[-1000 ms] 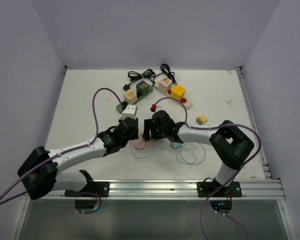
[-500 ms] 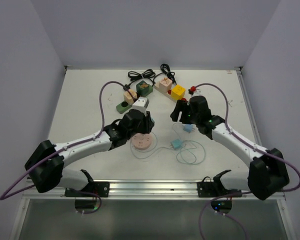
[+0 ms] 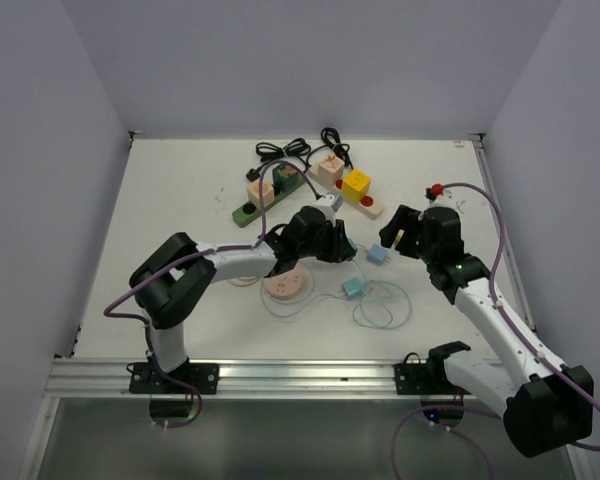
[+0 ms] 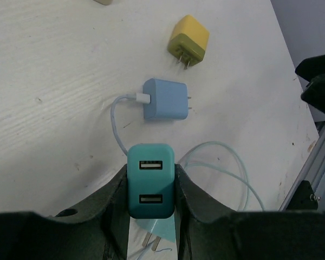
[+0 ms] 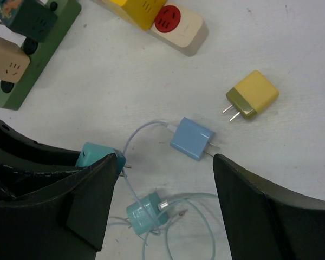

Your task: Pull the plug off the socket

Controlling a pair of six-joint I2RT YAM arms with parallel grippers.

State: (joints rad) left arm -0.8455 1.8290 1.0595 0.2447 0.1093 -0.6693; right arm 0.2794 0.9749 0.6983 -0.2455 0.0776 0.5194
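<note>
Teal plug (image 4: 150, 189) clenched in left end effector (image 4: 150, 173), apart from pink socket (image 3: 283, 287) at its 8 o'clock on worktop (image 3: 170, 210). Right end effector (image 5: 166, 160) released, grasping nothing, at 3 o'clock.

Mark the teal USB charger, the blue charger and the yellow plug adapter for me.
teal USB charger (image 4: 150, 182): left wrist view, on its face between the two ports.
blue charger (image 4: 165, 100): left wrist view, centre of its top face.
yellow plug adapter (image 4: 191, 36): left wrist view, on its yellow body.
</note>
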